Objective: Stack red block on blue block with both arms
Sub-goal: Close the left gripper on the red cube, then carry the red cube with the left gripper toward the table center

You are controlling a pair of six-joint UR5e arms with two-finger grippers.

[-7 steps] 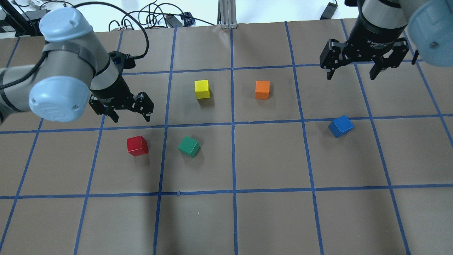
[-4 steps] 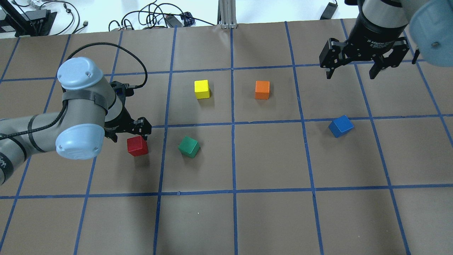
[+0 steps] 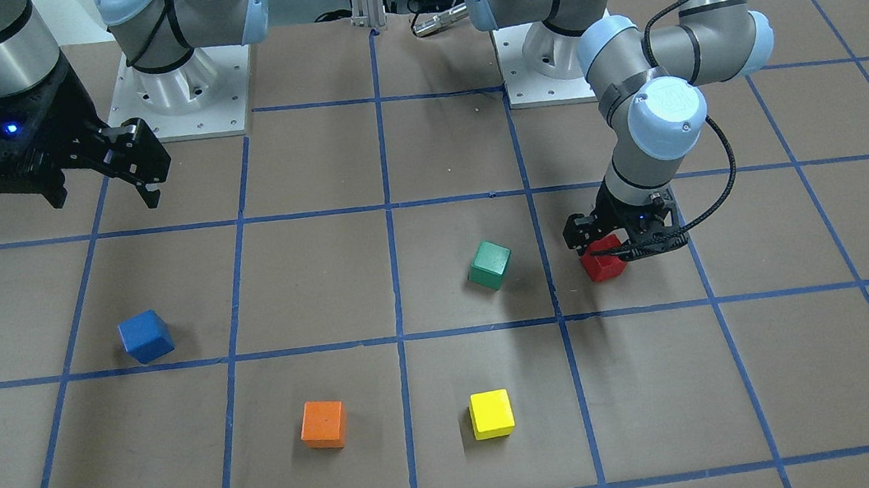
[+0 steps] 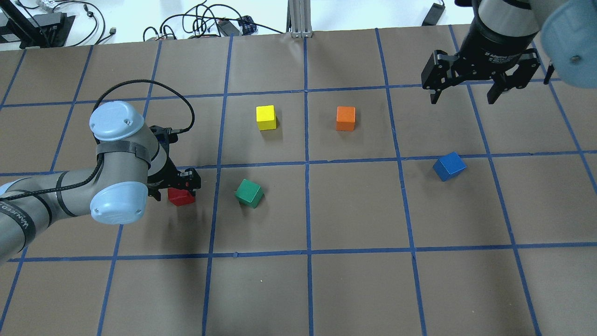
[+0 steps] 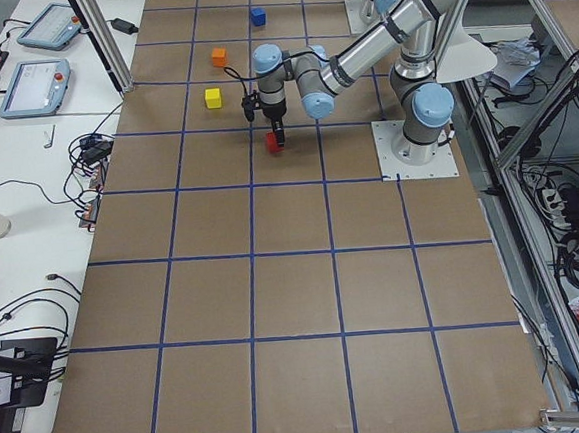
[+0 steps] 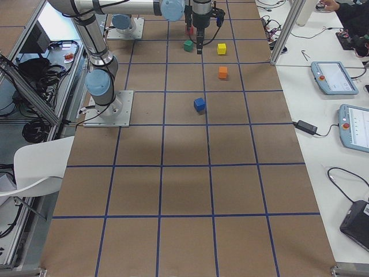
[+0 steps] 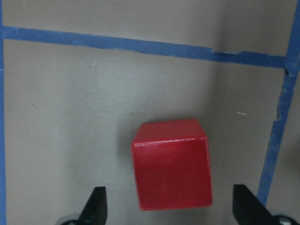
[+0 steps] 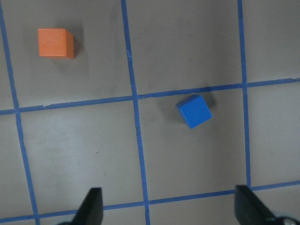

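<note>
The red block (image 4: 182, 198) sits on the brown table, also in the front view (image 3: 601, 266) and large in the left wrist view (image 7: 171, 164). My left gripper (image 4: 179, 185) is low over it and open. Its fingertips (image 7: 97, 205) stand on either side of the block with gaps, not touching. The blue block (image 4: 449, 166) lies at the right, turned at an angle, and shows in the right wrist view (image 8: 194, 111). My right gripper (image 4: 463, 99) is open and empty, high above the table, behind the blue block.
A green cube (image 4: 249, 193) lies just right of the red block. A yellow cube (image 4: 266, 117) and an orange cube (image 4: 345, 118) lie further back near the middle. Blue tape lines grid the table (image 4: 354, 210).
My left arm has come down and forward, from behind the red block to low over it with its fingers on either side. The right arm and all cubes have stayed put.
</note>
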